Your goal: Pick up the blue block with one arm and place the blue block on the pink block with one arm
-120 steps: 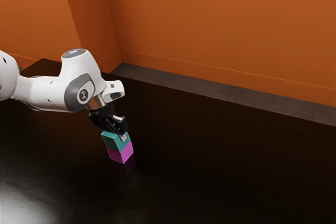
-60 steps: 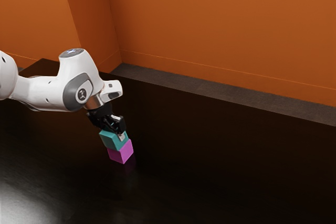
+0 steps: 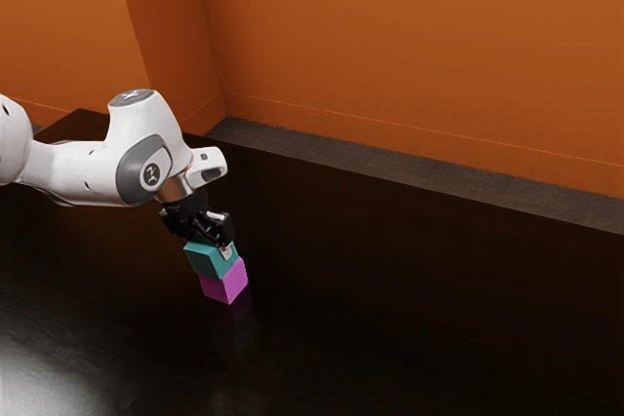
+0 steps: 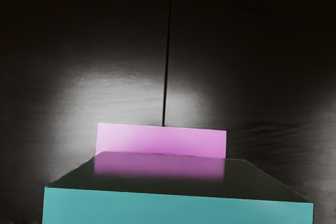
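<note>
The blue block (image 3: 207, 259) is seen stacked on the pink block (image 3: 225, 283), left of centre in the frame and a bit offset, on the dark surface (image 3: 409, 280). The end effector (image 3: 215, 244) is parked right at its top, probably to steady the placement. Whether it's clamped or released can't be told tbh.

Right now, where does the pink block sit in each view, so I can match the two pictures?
Exterior view: the pink block is on the dark table, toward the exterior view's left, directly under the blue block.
Wrist view: the pink block shows as a strip just beyond the far edge of the blue block.
Shared landmark: the blue block.
</note>
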Available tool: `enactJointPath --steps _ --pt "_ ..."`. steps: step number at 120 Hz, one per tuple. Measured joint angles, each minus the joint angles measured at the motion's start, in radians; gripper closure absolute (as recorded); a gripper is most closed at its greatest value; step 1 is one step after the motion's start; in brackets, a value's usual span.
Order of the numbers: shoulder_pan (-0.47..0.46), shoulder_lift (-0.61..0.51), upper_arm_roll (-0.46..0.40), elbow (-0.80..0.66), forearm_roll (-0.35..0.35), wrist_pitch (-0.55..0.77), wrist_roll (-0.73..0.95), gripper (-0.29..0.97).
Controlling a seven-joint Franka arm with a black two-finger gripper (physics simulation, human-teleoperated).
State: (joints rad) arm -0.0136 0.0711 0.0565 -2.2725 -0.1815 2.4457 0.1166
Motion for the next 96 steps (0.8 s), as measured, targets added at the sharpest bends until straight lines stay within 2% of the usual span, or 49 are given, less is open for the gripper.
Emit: enactJointPath --steps 30,49,72,80,88,96 --pt "0.000 0.001 -0.001 0.004 0.000 0.000 -0.024 0.29" --pt "-0.002 0.002 -0.001 0.006 0.001 0.000 -0.028 0.15" --pt "-0.004 -0.006 0.000 0.036 0.003 -0.002 -0.031 0.08" --pt "-0.018 -0.011 0.028 0.152 0.004 -0.051 -0.032 0.06" --pt "0.005 0.004 0.045 0.373 0.004 -0.164 -0.034 0.05" --pt "0.070 0.008 0.052 0.625 0.008 -0.312 -0.034 0.05"
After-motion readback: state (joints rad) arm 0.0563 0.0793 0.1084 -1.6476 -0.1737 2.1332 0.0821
